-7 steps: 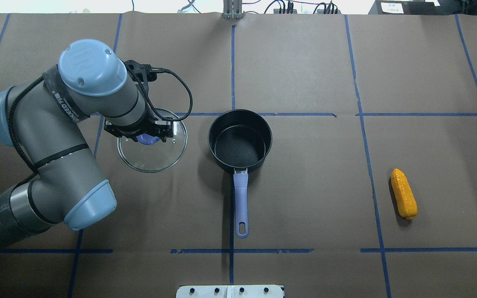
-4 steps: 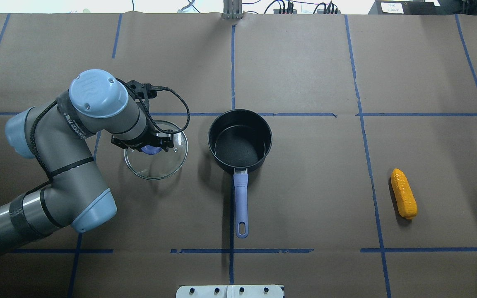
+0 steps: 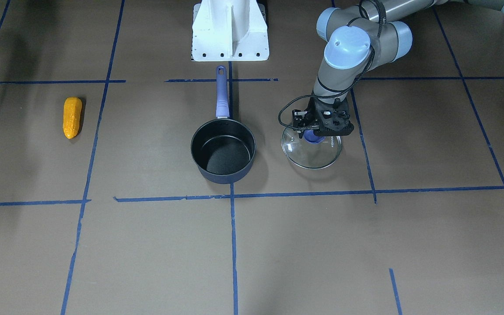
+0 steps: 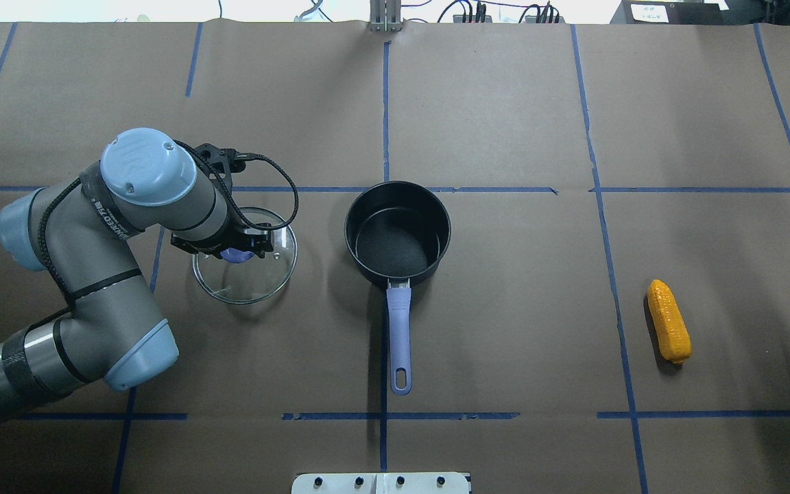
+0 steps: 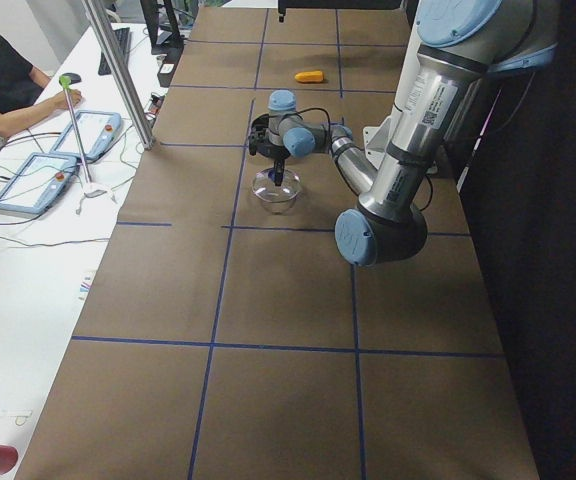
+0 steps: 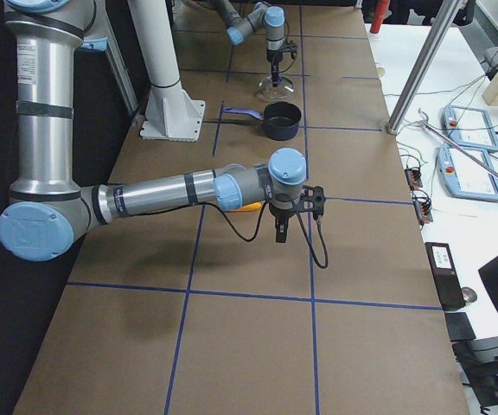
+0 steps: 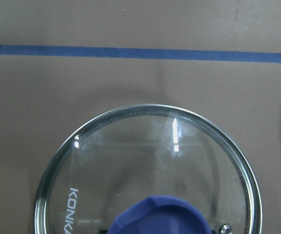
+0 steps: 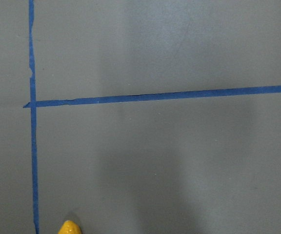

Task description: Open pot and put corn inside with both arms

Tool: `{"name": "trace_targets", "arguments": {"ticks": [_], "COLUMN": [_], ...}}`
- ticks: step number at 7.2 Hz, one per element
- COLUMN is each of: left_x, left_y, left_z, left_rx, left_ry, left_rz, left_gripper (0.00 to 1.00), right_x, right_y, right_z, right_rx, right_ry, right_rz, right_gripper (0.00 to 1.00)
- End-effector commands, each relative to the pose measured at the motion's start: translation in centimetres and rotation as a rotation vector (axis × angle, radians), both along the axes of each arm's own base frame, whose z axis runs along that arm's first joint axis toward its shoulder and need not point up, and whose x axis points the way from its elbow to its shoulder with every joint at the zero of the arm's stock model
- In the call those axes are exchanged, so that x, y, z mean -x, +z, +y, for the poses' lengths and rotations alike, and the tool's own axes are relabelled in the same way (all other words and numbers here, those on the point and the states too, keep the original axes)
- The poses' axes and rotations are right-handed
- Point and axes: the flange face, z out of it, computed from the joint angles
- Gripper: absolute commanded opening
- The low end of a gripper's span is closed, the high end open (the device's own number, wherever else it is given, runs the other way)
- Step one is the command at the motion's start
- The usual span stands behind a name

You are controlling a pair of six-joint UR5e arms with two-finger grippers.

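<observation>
Left gripper [image 4: 234,251] clamps the lid [image 4: 252,283] beside the pot [image 4: 395,248]; right gripper [image 6: 281,233] opening unclear, corn [image 4: 668,321] near right edge.

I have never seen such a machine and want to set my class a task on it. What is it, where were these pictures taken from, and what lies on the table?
Two robot arms work at a paper-covered table. Cameras look from overhead, from the front, from each end and from each wrist. The left claw grips a glass lid by its blue knob, beside the open, empty pot. The corn lies apart on the other side; the right claw hangs near it, open or shut unclear.
</observation>
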Motion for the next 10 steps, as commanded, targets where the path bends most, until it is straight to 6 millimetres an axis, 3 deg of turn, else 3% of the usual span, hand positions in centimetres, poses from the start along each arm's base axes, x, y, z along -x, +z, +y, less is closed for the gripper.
{"name": "trace_targets", "arguments": {"ticks": [1,3,5,6,7,9,10], "left_x": [-0.3,-0.5,-0.7,-0.8,-0.8,-0.8,-0.5], "left_y": [0.8,1.3,1.8,2.1,2.2,2.1,1.3], "left_z": [-0.1,-0.2,-0.4,-0.5,-0.5,-0.4,-0.2], "left_rx": [0.009,0.017,0.023,0.025,0.026,0.024,0.015], "left_ry": [0.002,0.001,0.000,0.001,0.001,0.003,0.003], "left_rz": [-0.013,-0.023,-0.032,-0.037,-0.039,-0.036,-0.023], "left_gripper": [0.25,0.25,0.26,0.35,0.52,1.00,1.00], "right_x": [5.9,8.6,9.8,10.4,10.7,11.3,12.3], "right_y": [-1.6,-2.2,-2.4,-2.3,-2.2,-2.2,-2.2], "right_z": [0.8,1.5,1.8,2.0,2.1,2.3,2.6], "right_rx": [0.003,0.003,-0.003,-0.009,-0.009,-0.007,-0.008], "right_ry": [0.038,0.050,0.043,0.042,0.039,0.032,0.035], "right_rz": [-0.005,-0.007,-0.002,0.011,0.014,0.017,0.033], "right_gripper": [1.00,1.00,1.00,1.00,1.00,1.00,1.00]}}
